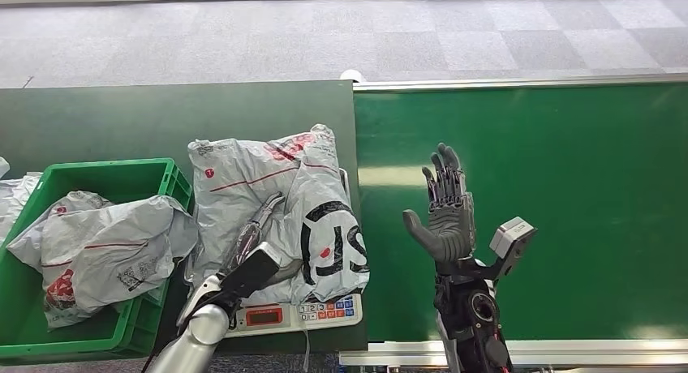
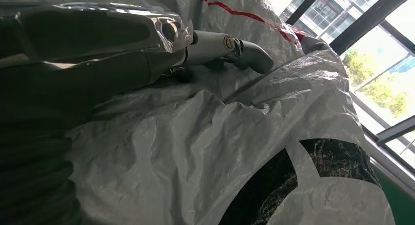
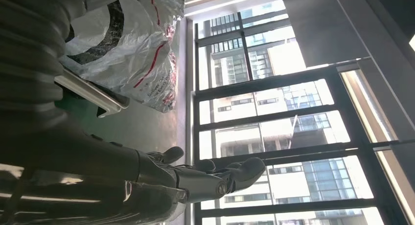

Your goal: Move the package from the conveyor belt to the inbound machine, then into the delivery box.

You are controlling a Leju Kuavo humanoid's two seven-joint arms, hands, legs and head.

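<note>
Now the left hand's fingers [image 1: 258, 220] press on the package [image 1: 276, 211].

Right hand [image 3: 195, 178], fingers [image 3: 244, 168] extended and apart, holding nothing, seen against large dark-framed windows [image 3: 274, 112] with buildings beyond. Grey package [image 3: 132, 44] with black and red print lay on a metal-edged surface [image 3: 93, 95] nearby.

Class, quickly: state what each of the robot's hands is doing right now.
Left hand: rests on the grey package on the scale; grip cannot be told.
Right hand: open, holding nothing, above the conveyor belt.
</note>
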